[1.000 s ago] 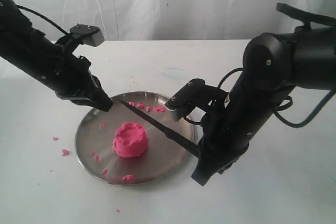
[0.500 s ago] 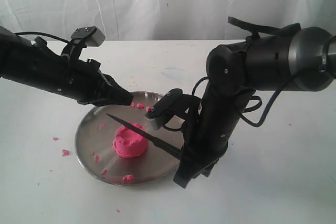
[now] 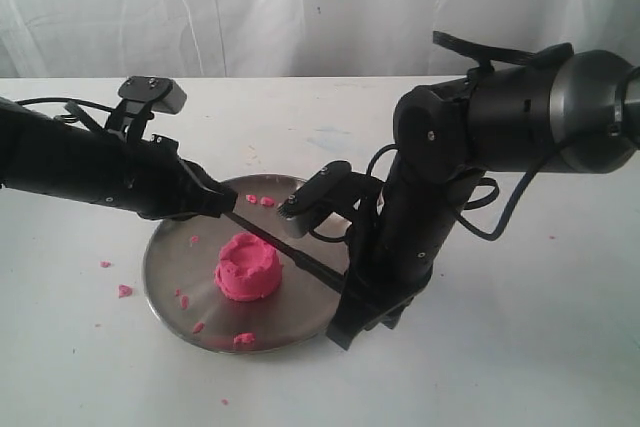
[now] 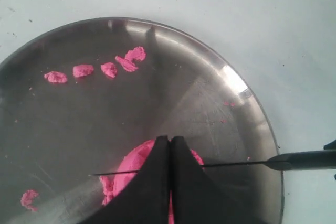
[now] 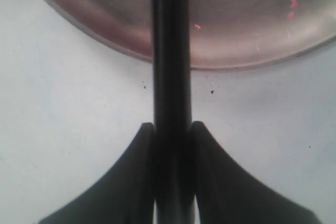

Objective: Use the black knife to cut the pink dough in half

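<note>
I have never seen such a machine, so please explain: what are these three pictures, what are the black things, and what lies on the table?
A robot with two black arms, each ending in a gripper. The wide picture comes from a separate camera; the other two from a camera on each wrist. On the white table stands a steel plate with a lump of pink dough and crumbs. The right gripper holds a black knife over the dough. The left gripper is shut near the knife; whether it touches is unclear.

Left fingers pressed together, reaching low; right fingers clamped, angled down.
</note>
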Robot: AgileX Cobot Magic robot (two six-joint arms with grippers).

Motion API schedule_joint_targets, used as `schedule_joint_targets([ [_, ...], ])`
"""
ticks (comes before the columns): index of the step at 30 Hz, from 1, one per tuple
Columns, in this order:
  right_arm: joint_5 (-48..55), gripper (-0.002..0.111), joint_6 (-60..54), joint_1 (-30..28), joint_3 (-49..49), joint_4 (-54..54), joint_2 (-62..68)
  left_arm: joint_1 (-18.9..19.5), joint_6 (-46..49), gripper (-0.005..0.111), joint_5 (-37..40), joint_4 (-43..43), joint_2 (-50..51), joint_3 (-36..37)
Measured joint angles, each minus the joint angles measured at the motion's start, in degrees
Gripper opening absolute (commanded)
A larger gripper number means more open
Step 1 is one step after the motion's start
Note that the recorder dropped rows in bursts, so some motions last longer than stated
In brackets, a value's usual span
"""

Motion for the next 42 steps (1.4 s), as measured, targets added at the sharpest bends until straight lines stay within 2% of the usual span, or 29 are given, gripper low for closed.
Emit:
schedule_joint_targets([
  [10,-1.7,0.0,0.0,0.0,0.0,0.3,0.0,0.0,4.9,0.0,2.5,-6.7,2.9,0.3],
  [19,-2.4,0.0,0.0,0.0,0.0,0.3,0.0,0.0,5.2,0.0,-0.6,-6.9,4.6,0.3],
  [36,-2.3,0.0,0.4,0.0,0.0,1.6,0.0,0.0,5.2,0.0,-1.1,-6.9,4.6,0.5],
  [42,-2.0,0.0,0.4,0.0,0.0,1.6,0.0,0.0,5.2,0.0,-4.1,-6.9,4.6,1.8],
])
